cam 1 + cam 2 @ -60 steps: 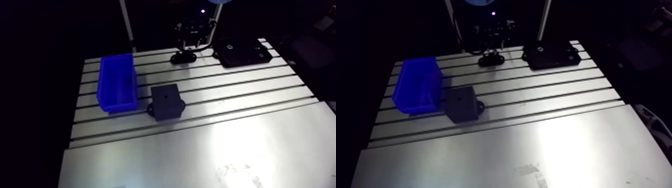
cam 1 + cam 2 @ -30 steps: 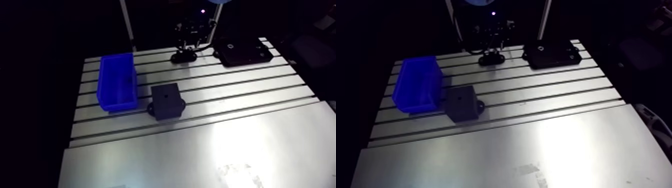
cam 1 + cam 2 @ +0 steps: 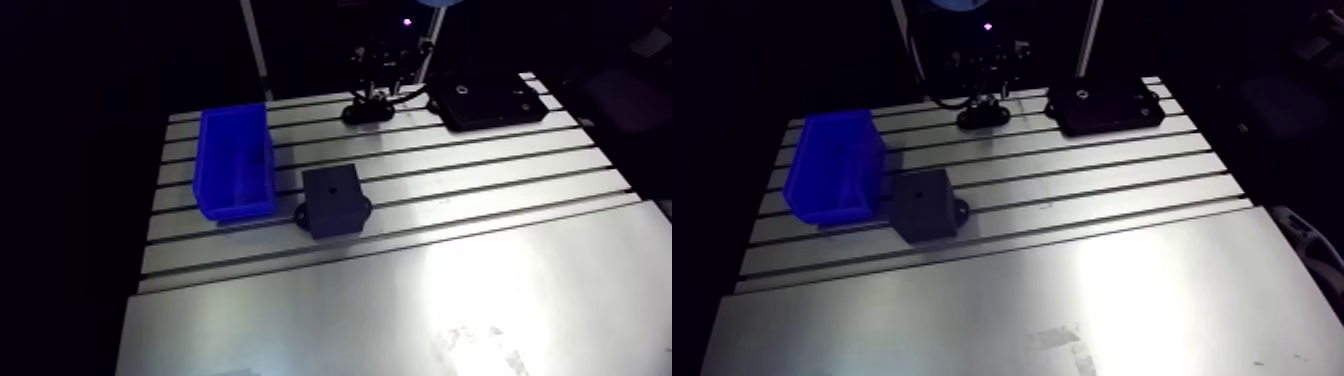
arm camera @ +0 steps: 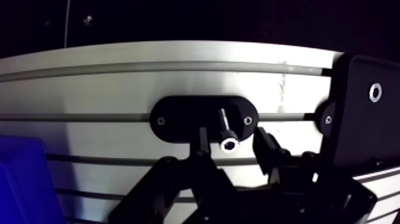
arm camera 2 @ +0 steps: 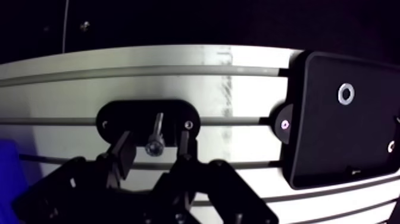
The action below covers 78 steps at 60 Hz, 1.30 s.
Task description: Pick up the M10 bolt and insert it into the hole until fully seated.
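Bolt [image 4: 227,128]: stood head-up in a black oval holder [image 4: 181,110] at the 12 o'clock edge of the worktop [image 3: 500,280] in the arm view, right between the fingers [image 4: 203,143] of the gripper [image 4: 232,140]. Looked like steel, judging by the bright head: stiff, small, light for the gripper and hard to damage. Smooth and round too, so liable to roll or tilt between flat pads if pinched off-centre. Best taken across the head or the shank just below it, square to the axis, leaving the lower end free for insertion. Would probably need a straight lift out of the holder to avoid jamming.

Gripper: spread moderately, one finger either side of the bolt, with a sliver of gap on both sides. No grip yet, by the look of it.

Elsewhere in the arm view:
- Block [image 3: 333,200] near the worktop's middle, at about 7 o'clock from the holder, with a hole [image 3: 331,189] in its top face.
- Blue bin [image 3: 236,165] at 9 o'clock of the block.
- Flat black plate [image 3: 487,100] at 3 o'clock of the holder, with a ringed hole [image 4: 375,92].

Hard to make out: the thread, how much shank sat sunk in the holder, and the bin's contents. Saw only part of the plate in the wrist view. Could not tell which hole was meant, the block's or the plate's. Found the gripper too dark to read in the arm view.
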### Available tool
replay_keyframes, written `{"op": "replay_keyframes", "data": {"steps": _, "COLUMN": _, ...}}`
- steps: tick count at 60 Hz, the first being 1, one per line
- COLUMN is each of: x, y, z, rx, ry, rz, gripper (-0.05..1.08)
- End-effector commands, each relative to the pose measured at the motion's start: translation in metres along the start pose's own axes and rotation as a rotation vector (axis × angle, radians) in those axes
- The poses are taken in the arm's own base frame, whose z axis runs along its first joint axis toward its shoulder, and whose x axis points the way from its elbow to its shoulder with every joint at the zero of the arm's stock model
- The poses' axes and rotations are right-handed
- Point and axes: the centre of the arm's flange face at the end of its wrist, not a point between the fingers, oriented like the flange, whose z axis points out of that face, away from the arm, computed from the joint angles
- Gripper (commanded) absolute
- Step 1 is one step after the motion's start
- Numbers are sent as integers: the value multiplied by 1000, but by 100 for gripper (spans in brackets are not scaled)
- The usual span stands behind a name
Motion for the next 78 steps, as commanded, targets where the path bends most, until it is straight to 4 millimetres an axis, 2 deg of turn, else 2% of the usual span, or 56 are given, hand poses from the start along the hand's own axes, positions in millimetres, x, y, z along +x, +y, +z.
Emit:
{"op": "replay_keyframes", "data": {"steps": 1, "x": 0, "y": 1, "z": 1, "rx": 0, "ry": -1, "rz": 1, "gripper": 52}}
{"op": "replay_keyframes", "data": {"steps": 23, "x": 3, "y": 1, "z": -2, "rx": 3, "ry": 5, "rz": 1, "gripper": 59}}
{"op": "replay_keyframes", "data": {"steps": 78, "x": 2, "y": -2, "z": 1, "rx": 7, "ry": -7, "rz": -3, "gripper": 62}}
